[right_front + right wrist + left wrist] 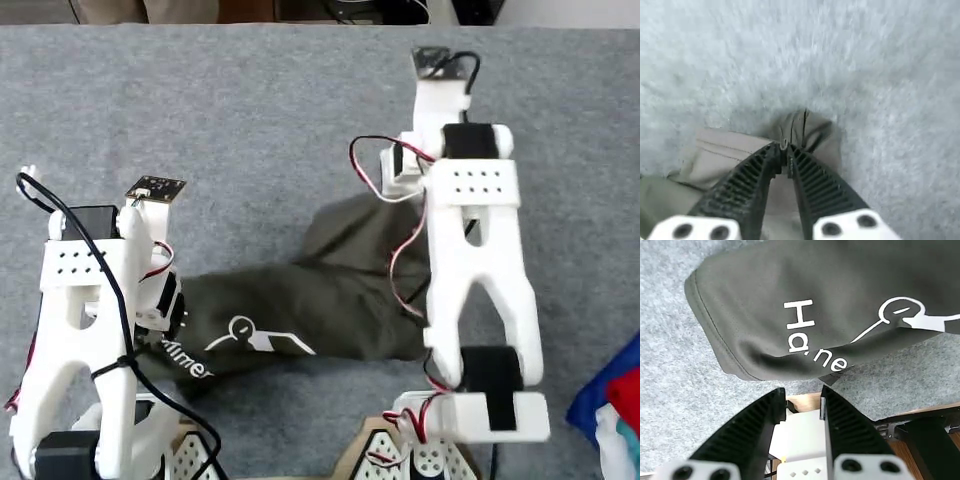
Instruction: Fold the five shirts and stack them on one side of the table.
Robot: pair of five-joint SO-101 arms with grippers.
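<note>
The right gripper (pixel 788 148) has its jaws pressed together on a small raised fold of the shirt (pixel 805 125). The fold is at the shirt's far corner, the one away from the arms' bases. The cloth bunches up just past the tips, and a flatter, paler stretch of it runs back under the jaws. Seen from above, the right arm (pixel 470 260) lies over that end of the shirt and covers part of its edge.

The left gripper (pixel 802 392) has its jaws a little apart with nothing between them. Through the gap shows a white arm base on a wooden board (pixel 805 401). Its tips hang just beside the shirt's near edge, where a stitched hem (pixel 705 325) curves round a folded-over corner. Whether they touch the cloth cannot be told.

The shirt is dark olive and lies crumpled in a long band on the grey table (pixel 200 100), reaching from the left arm (pixel 85 330) across to the right one. Its white print (pixel 250 340) faces up at the end by the left arm.

A pile of bright cloth (pixel 612 405) in blue, red and white lies well apart from the shirt, beyond the right arm.
</note>
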